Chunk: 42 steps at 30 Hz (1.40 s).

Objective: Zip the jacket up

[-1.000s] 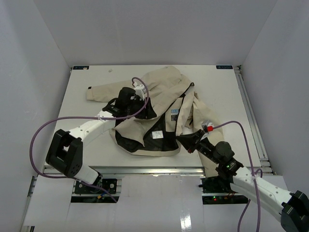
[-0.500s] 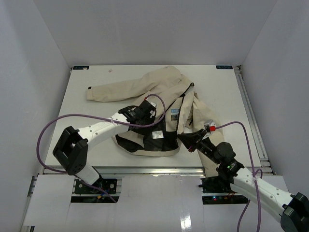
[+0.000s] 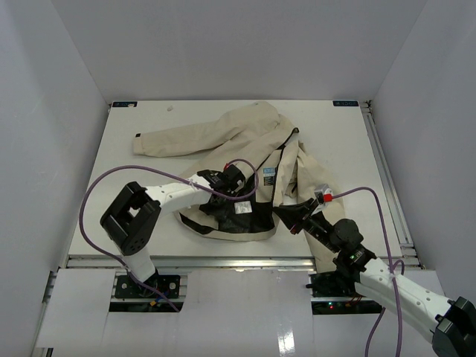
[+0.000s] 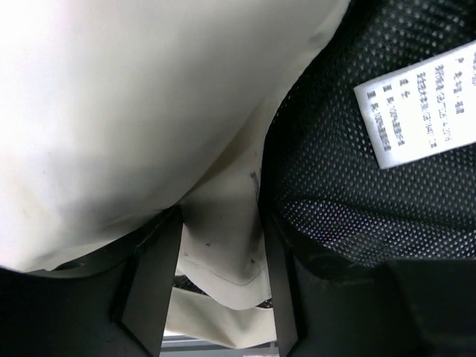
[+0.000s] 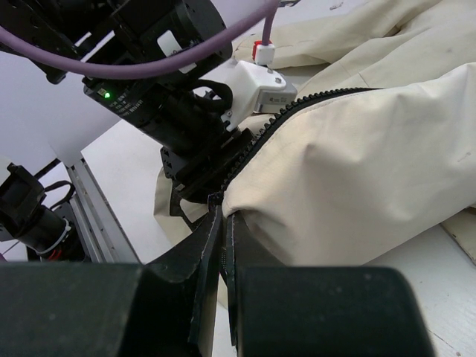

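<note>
The cream-beige jacket lies open in the middle of the table, its black lining showing at the near hem. My left gripper is low over the left front panel. In the left wrist view its jaws stand apart with a fold of beige fabric between them, next to the mesh lining and a white care label. My right gripper is shut on the jacket's right bottom corner. In the right wrist view its jaws pinch the fabric where the dark zipper teeth end.
The white table is walled on three sides, with a metal rail along its right edge. Purple cables loop off both arms. The left arm's wrist sits close in front of my right gripper.
My left gripper has moved from the jacket's upper left part toward the near edge, down onto the left front panel. The right gripper has kept its hold and barely moved.
</note>
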Each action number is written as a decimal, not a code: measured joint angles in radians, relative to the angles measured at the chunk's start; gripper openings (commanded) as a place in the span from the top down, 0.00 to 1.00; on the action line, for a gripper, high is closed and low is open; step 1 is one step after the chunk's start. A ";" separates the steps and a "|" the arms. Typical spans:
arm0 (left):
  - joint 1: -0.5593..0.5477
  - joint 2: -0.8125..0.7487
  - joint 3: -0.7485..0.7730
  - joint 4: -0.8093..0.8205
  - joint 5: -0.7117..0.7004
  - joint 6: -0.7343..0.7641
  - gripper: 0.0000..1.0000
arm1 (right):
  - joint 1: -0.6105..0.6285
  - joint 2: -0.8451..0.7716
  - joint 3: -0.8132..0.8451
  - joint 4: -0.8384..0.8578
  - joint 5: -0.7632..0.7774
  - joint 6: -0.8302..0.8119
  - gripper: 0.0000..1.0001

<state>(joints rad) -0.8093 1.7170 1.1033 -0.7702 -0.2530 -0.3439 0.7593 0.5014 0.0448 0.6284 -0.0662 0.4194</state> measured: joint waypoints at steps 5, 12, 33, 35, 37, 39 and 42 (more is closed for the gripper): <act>0.000 0.013 -0.017 0.024 0.021 0.000 0.95 | 0.000 -0.007 0.000 -0.006 0.005 0.000 0.92; -0.002 -0.040 -0.020 0.052 0.067 0.006 0.85 | 0.000 0.013 0.000 -0.010 0.011 0.000 0.92; -0.002 -0.212 -0.103 0.393 0.320 0.047 1.00 | 0.000 0.091 0.000 -0.021 -0.015 -0.004 0.92; -0.002 -0.266 -0.161 0.477 0.347 0.048 1.00 | 0.000 0.101 0.000 -0.017 -0.022 -0.005 0.92; -0.002 -0.323 -0.220 0.567 0.367 0.048 1.00 | 0.000 0.111 0.000 -0.009 -0.028 -0.007 0.92; -0.002 -0.368 -0.264 0.655 0.380 0.048 1.00 | 0.000 0.122 0.000 0.000 -0.034 -0.008 0.92; -0.002 -0.407 -0.322 0.802 0.405 0.048 1.00 | 0.000 0.143 0.000 0.019 -0.049 -0.011 0.92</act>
<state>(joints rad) -0.8108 1.3100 0.7814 0.0319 0.1522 -0.2958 0.7593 0.6442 0.0448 0.6474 -0.1153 0.4080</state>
